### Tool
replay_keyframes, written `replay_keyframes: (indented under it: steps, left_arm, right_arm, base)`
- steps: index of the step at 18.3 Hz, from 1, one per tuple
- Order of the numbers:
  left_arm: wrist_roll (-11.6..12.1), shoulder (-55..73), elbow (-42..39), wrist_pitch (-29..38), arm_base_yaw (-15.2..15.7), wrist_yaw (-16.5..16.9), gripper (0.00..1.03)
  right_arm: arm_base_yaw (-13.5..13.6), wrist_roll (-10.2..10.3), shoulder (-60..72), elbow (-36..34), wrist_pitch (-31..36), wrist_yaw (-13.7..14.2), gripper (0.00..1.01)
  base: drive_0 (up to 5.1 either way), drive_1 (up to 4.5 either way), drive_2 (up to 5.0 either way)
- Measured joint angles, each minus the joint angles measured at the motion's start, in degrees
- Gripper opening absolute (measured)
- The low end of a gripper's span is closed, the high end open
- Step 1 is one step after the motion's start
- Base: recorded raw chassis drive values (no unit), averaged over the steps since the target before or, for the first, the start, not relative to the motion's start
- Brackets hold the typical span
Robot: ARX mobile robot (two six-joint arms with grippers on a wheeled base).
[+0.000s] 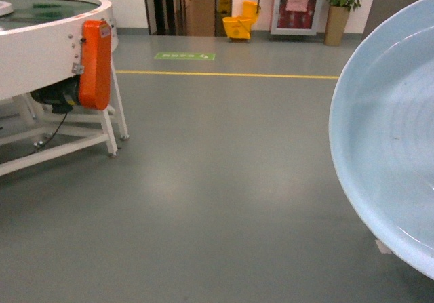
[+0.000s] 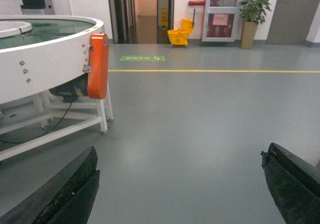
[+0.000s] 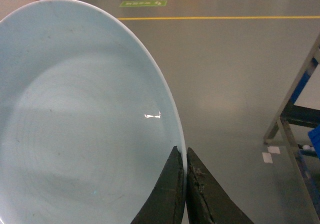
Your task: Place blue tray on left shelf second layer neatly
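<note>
Right wrist: blue tray (image 3: 85,119) rim (pinched) between right end effector (image 3: 185,170)

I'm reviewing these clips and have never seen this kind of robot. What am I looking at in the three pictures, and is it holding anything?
It is a wheeled robot with two arms, each ending in a two-fingered gripper. One picture comes from a forward-looking camera on the robot; the other two from cameras on each wrist. The right gripper is shut on the rim of the blue tray, which also fills the right edge of the head view. The left gripper is open and holds nothing. Ahead is grey floor, a white round machine with an orange cover on the left, and a yellow mop bucket by the far wall. A metal shelf frame shows at the right edge of the right wrist view.
</note>
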Motion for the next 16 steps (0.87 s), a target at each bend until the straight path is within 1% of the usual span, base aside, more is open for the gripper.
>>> replay_keyframes:
  steps: [16]
  left_arm:
    - [0.02, 0.0, 0.0, 0.0, 0.0, 0.0, 0.98]
  right_arm:
    - [0.0, 0.0, 0.0, 0.0, -0.02, -0.02, 0.02]
  base:
    - [-1.6, -1.6, -1.6]
